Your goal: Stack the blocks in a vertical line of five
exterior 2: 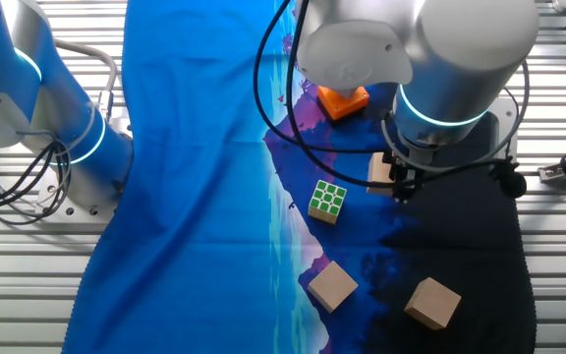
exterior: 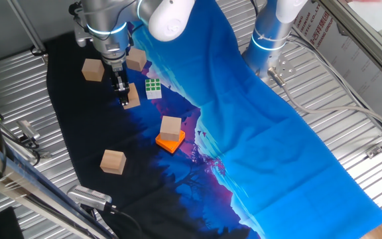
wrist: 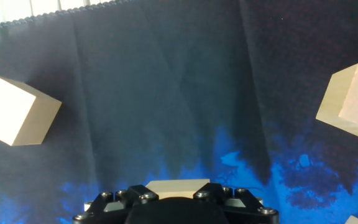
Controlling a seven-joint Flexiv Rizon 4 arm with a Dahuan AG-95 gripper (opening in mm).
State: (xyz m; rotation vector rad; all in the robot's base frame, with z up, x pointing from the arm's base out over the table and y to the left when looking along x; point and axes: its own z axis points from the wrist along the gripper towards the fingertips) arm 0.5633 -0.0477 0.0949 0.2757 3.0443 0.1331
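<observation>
Five tan wooden blocks (exterior: 113,161); one orange button square (exterior: 170,141); one green-and-white puzzle cube (exterior: 153,88).

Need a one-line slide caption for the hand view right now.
Hand view: gripper low over dark cloth, a tan block at its fingers, two more blocks left and right.

Five plain tan wooden cubes lie apart, four on the cloth and one on the orange square, none stacked on another. One block (exterior: 93,70) sits near the cloth's far-left corner, with a second block (exterior: 137,59) just beyond it toward the blue area. A third block (exterior: 132,97) stands near the middle, partly hidden in the fixed views. A fourth block (exterior: 170,127) rests upright on the orange square (exterior: 170,141). The fifth block (exterior: 113,161) lies alone toward the cloth's near edge.
</observation>
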